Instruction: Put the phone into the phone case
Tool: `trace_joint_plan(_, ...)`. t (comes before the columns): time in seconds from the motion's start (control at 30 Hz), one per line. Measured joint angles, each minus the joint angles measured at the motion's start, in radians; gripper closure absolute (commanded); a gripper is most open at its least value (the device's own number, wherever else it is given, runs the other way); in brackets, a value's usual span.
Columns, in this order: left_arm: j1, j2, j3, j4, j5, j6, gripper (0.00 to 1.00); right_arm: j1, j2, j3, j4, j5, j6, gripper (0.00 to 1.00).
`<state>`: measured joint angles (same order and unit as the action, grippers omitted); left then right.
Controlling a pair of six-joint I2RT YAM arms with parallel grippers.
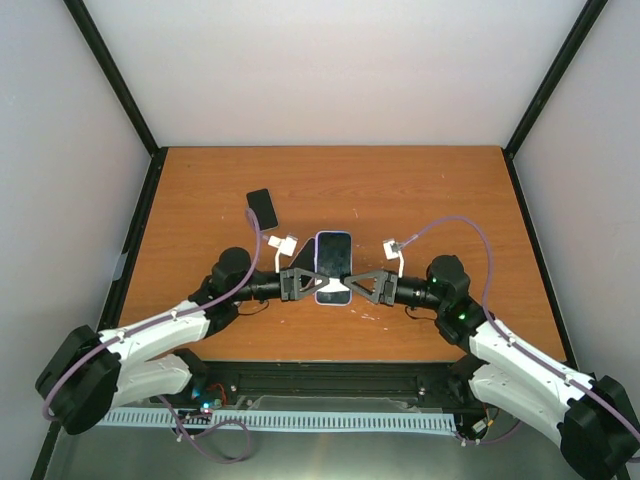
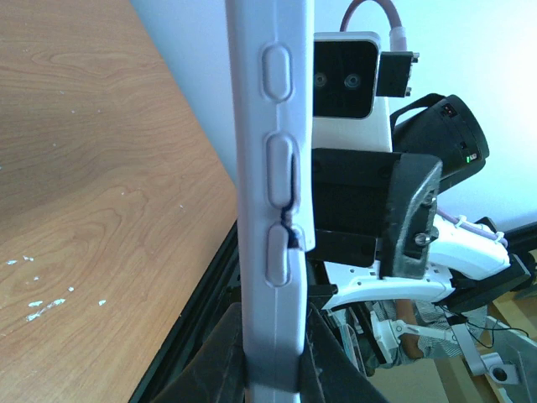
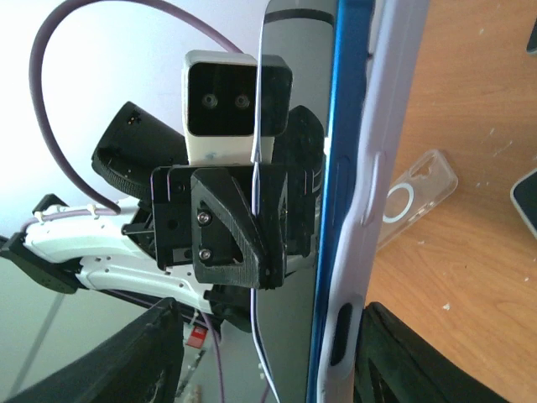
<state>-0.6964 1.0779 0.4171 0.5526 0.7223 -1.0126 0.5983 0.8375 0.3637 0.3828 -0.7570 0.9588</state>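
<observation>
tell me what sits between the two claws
The phone, partly in its case: the left claw is shut on the case, the right claw open around it. The top view shows it best.

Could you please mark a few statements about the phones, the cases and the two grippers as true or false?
1. The left gripper is shut on the pale lavender phone case. True.
2. The right gripper is clamped tight on that case. False: its jaws stand open, with one finger well clear of the blue-edged phone.
3. A black phone lies on the brown wooden table, apart from both grippers. True.
4. The lavender case lies flat on the table. False: the left gripper holds it above the table.
5. A clear plastic case with a ring mark lies on the table. True.
</observation>
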Motion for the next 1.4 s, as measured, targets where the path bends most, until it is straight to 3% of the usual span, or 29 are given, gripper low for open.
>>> trace_joint_plan(0.13,0.000,0.009,0.000,-0.005,-0.006,0.000,0.95,0.001,-0.003,-0.024,-0.014,-0.013,0.001,0.32)
trace_joint_plan(0.27,0.000,0.014,0.000,0.000,-0.014,0.001,0.95,0.009,0.009,-0.040,-0.027,-0.027,0.003,0.35)
trace_joint_plan(0.37,0.000,0.029,0.003,0.000,-0.017,0.006,0.95,0.019,0.031,-0.043,-0.020,-0.039,0.008,0.45)
trace_joint_plan(0.63,-0.001,0.056,0.026,-0.026,-0.050,0.059,0.97,0.023,0.045,-0.082,0.017,-0.011,0.065,0.87)
trace_joint_plan(0.8,-0.001,0.055,0.037,-0.081,-0.073,0.095,0.98,0.024,0.043,-0.113,0.053,0.013,0.129,0.97)
trace_joint_plan(0.97,-0.001,0.056,0.051,-0.102,-0.072,0.110,0.98,0.024,0.040,-0.126,0.087,0.023,0.182,0.95)
trace_joint_plan(1.23,-0.001,0.055,0.060,-0.124,-0.024,0.182,0.97,0.026,-0.024,-0.127,0.029,0.061,0.188,0.51)
trace_joint_plan(1.4,0.000,0.040,0.047,-0.187,0.043,0.224,0.97,0.026,-0.127,-0.080,-0.080,0.124,0.087,0.40)
